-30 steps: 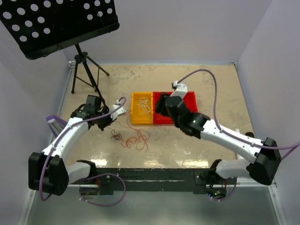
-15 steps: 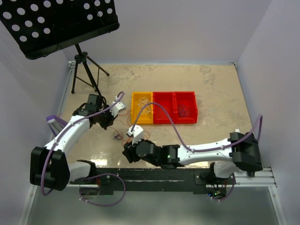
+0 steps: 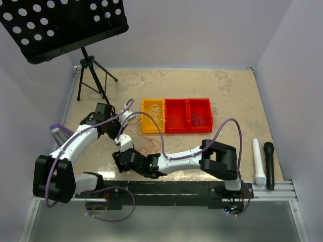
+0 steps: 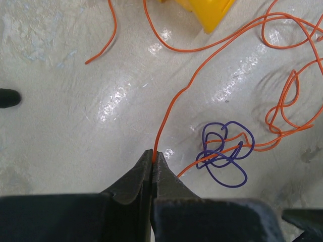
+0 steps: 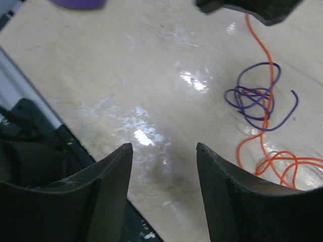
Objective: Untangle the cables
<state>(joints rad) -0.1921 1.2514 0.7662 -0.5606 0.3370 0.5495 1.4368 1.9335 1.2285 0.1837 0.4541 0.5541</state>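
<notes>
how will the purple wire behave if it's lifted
Probably floppy: the purple wire lies in loose curls. Likely very light, being so thin. It may drag the orange wire along, since that threads through its loops.

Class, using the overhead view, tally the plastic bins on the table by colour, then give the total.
Yellow bins: 1
Red bins: 2
Total: 3

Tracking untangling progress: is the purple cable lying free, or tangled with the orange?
Tangled. The purple cable is bunched in small loops, and an orange cable threads through them in both wrist views.
</notes>
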